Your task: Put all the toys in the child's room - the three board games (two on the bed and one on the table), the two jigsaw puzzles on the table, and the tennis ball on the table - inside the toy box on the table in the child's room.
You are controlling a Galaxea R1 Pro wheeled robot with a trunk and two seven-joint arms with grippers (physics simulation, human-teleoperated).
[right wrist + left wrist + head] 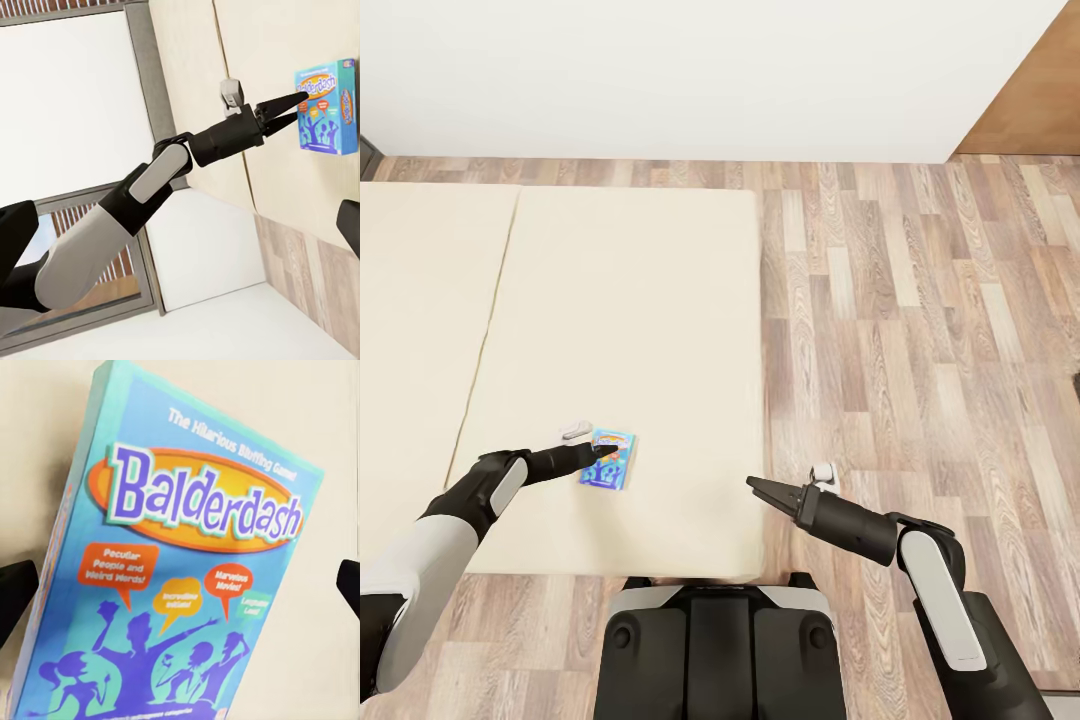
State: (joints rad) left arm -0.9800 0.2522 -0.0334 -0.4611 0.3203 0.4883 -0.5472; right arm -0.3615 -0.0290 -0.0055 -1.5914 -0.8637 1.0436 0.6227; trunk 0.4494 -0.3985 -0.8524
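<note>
A small blue board game (pixel 616 466) with Balderdash lettering lies flat on the beige mattress of the bed (pixel 640 300), near its front edge. My left gripper (pixel 603 452) hovers just over the box, open, and in the left wrist view its two dark fingertips (pixel 16 592) stand wide on either side of the box (pixel 180 555). The right wrist view shows the left gripper (pixel 292 101) with its tips at the box (pixel 328 105). My right gripper (pixel 753 485) is open and holds nothing, low beside the mattress's right front corner.
Wood plank floor (pixel 920 330) stretches to the right of the bed. A white wall (pixel 700 70) runs behind it. My own dark base (pixel 720 650) stands against the bed's front edge. A dark-framed window (pixel 75 97) appears in the right wrist view.
</note>
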